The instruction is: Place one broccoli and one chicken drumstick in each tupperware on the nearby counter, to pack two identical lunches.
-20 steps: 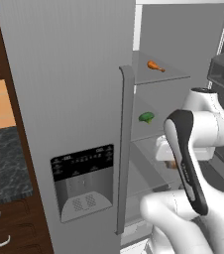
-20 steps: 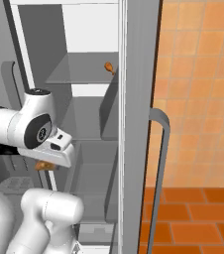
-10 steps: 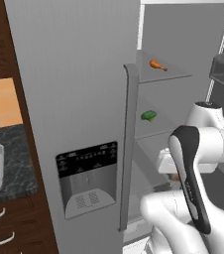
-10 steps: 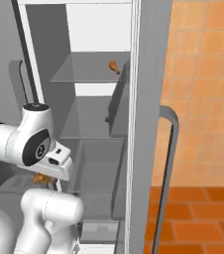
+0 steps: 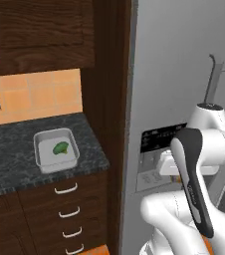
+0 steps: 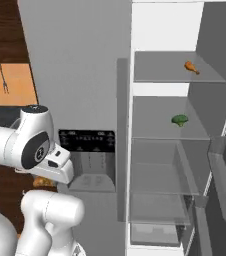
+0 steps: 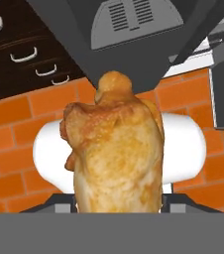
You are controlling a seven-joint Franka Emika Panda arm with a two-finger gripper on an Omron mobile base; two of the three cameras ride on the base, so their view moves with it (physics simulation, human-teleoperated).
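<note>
Orange floor tiles are passing beneath my end effector (image 7: 118, 208), which is clamping a chicken drumstick (image 7: 115, 154). Carrying step underway; next I judge lowering it beside the broccoli (image 5: 60, 148) in the tabletop (image 5: 15, 159) tupperware (image 5: 56, 149).

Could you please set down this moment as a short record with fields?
pincer: shut on a chicken drumstick
tupperware: on the counter, holding one broccoli, no drumstick
fridge shelves: second drumstick on upper shelf, second broccoli on shelf below
fridge door: open
</note>
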